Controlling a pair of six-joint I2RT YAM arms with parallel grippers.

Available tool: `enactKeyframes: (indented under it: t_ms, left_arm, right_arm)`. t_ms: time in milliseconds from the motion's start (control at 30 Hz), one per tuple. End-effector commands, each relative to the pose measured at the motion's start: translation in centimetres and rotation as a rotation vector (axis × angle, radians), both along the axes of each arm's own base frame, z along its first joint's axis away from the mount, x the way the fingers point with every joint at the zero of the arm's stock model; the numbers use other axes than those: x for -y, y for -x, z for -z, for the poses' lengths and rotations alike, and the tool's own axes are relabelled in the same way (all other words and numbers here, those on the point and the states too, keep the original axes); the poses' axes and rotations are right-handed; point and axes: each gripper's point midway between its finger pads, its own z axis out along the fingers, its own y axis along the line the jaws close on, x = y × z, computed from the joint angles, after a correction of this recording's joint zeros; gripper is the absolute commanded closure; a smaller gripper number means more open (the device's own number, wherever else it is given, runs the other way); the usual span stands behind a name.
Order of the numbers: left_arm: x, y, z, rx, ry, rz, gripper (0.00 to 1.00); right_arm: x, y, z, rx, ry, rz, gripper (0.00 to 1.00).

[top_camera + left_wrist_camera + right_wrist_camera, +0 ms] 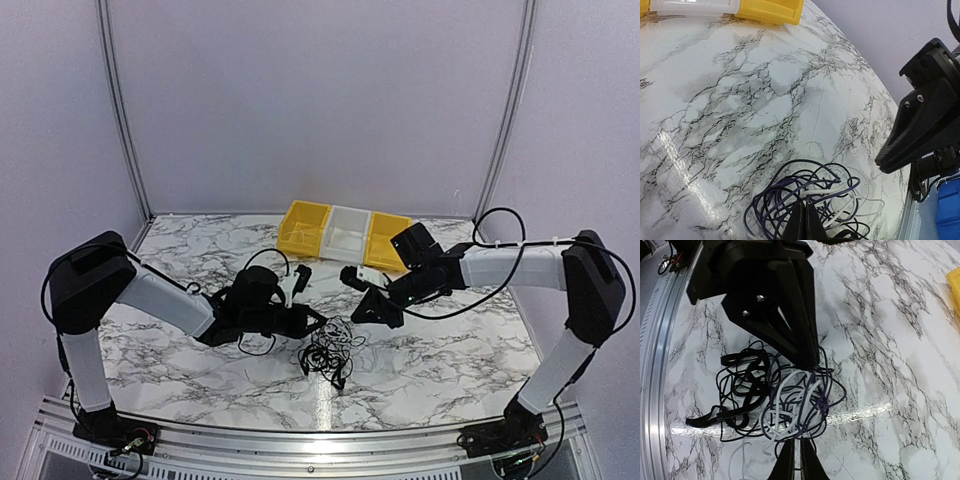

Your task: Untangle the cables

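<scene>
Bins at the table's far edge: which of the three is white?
The middle plastic bin; the left plastic bin and the right plastic bin flanking it are yellow.

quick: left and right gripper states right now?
Left gripper: jaws shut on the cables.
Right gripper: jaws shut, empty.
</scene>
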Motion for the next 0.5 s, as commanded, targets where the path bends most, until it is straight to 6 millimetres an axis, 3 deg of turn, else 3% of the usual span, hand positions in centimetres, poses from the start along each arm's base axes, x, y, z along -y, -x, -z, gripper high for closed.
enactKeyframes:
  t_ms: [0,100,333,467]
  left_arm:
    - [-0.6,0.1,-1.3,0.016,0.026,-0.011,1.00]
    - [-0.8,0.2,-1.7,0.017,0.041,-0.021,1.00]
    - [-1.3,0.5,-2.1,0.019,0.058,-0.033,1.00]
    - [-1.2,0.4,-1.5,0.008,0.056,-0.036,1.00]
  right_arm:
    - [-1.3,2.8,-0.5,0.005,0.009,-0.106,0.95]
    - [-2.0,2.4,0.4,0.006,0.039,-0.094,0.95]
    - [-2.8,-1.7,0.9,0.075,0.094,0.046,0.88]
    - [-2.8,-2.8,1.4,0.091,0.121,0.085,0.84]
